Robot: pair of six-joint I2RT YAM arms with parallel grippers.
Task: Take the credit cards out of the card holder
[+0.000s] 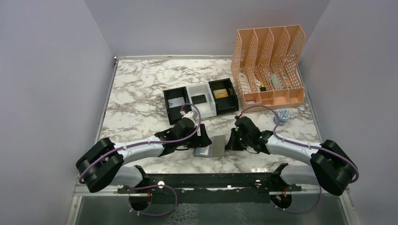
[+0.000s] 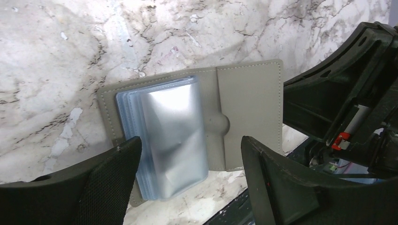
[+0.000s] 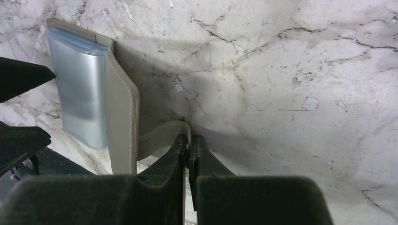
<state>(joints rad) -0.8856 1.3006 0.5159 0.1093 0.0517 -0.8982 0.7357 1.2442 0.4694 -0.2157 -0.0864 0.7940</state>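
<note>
Grey-taupe card holder (image 2: 248, 108) open; right claw (image 3: 189, 145) pinching it; left claw (image 2: 190, 146) spread.

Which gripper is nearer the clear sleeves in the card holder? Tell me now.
Left. The left gripper hangs open over the sleeves, straddling them. The right gripper is shut on the card holder at its opposite cover flap, off to the side of the sleeves.

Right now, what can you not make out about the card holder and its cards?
- Left wrist: whether the clear sleeves of the card holder hold any cards; glare whitens them, and the left jaws cover the holder's lower corners.
- Right wrist: the pinched edge of the cover, hidden between the shut right jaws.
- Top external: the holder's inside, too small to read.
</note>
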